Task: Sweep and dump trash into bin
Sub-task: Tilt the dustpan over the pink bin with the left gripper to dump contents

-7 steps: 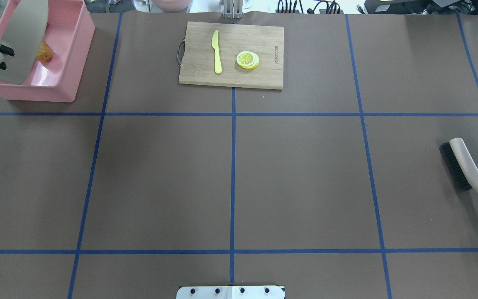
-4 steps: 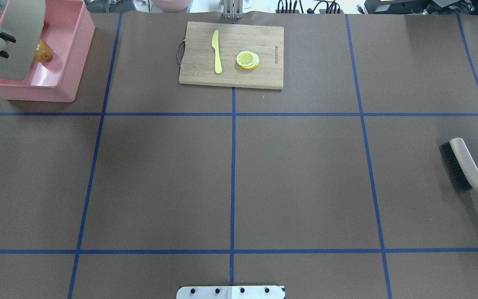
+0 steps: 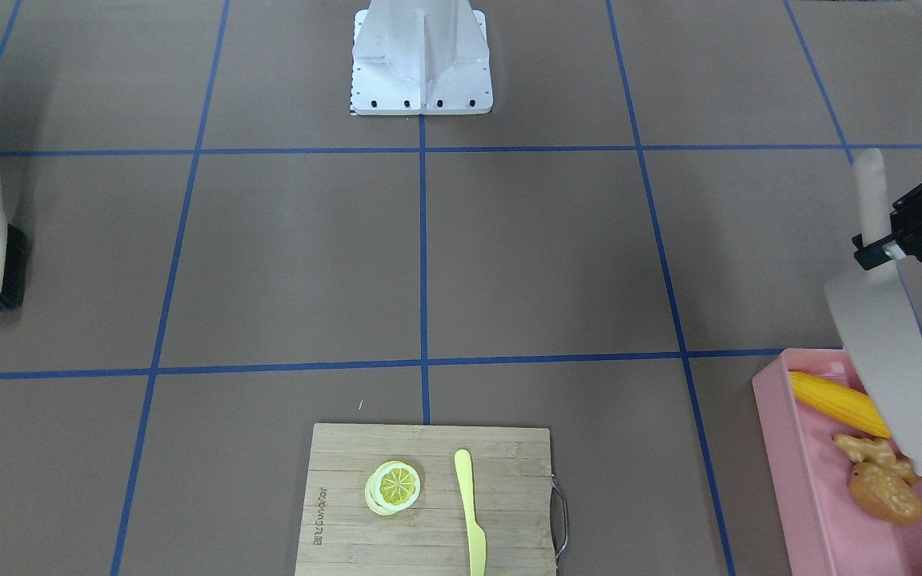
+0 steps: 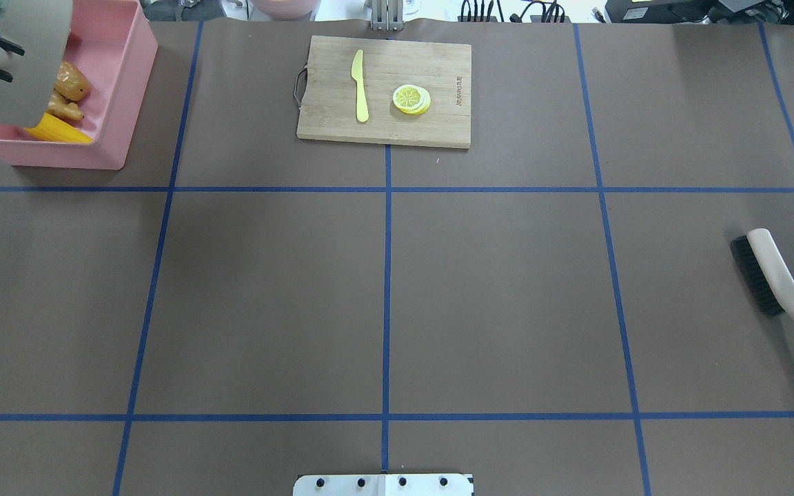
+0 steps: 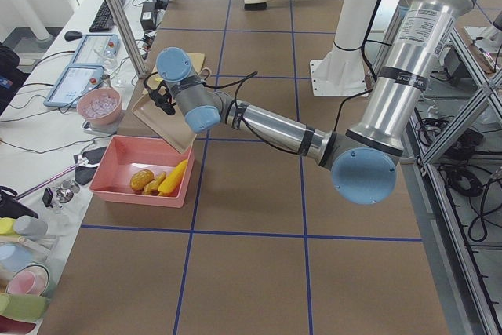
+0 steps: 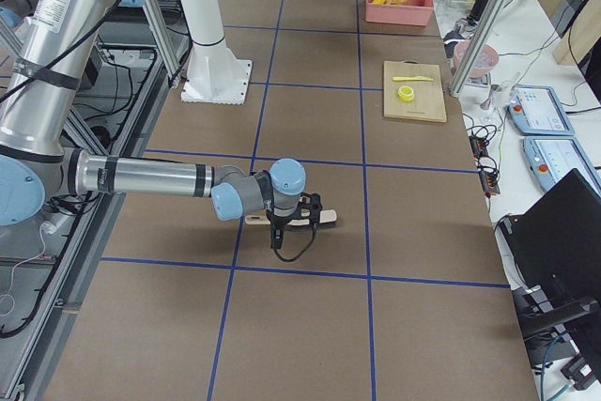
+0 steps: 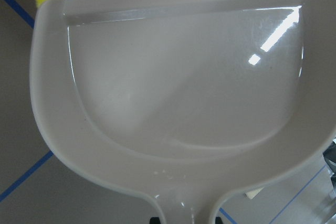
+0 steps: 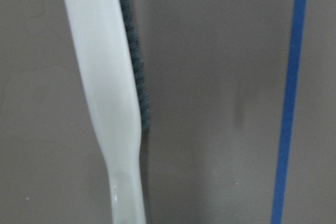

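Pink bin (image 3: 777, 456) holds corn cob (image 3: 833, 402), ginger root (image 3: 869, 452) and potato (image 3: 885, 496); left end effector (image 3: 877, 250), clamped on the tilted dustpan (image 3: 885, 352), should lift straight clear; right end effector (image 6: 299, 218) is open and empty above the brush.

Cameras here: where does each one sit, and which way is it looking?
Front-facing: across the table, facing the robot's base; left gripper holds dustpan over bin.
Overhead: behind the robot, looking forward and down; left gripper at top left.
Exterior left: table's left end; left arm near.
Exterior right: right end; right arm near, at brush.
Left wrist: into the dustpan.
Right wrist: onto the brush.
Shared: front-facing and overhead both show the cutting board.
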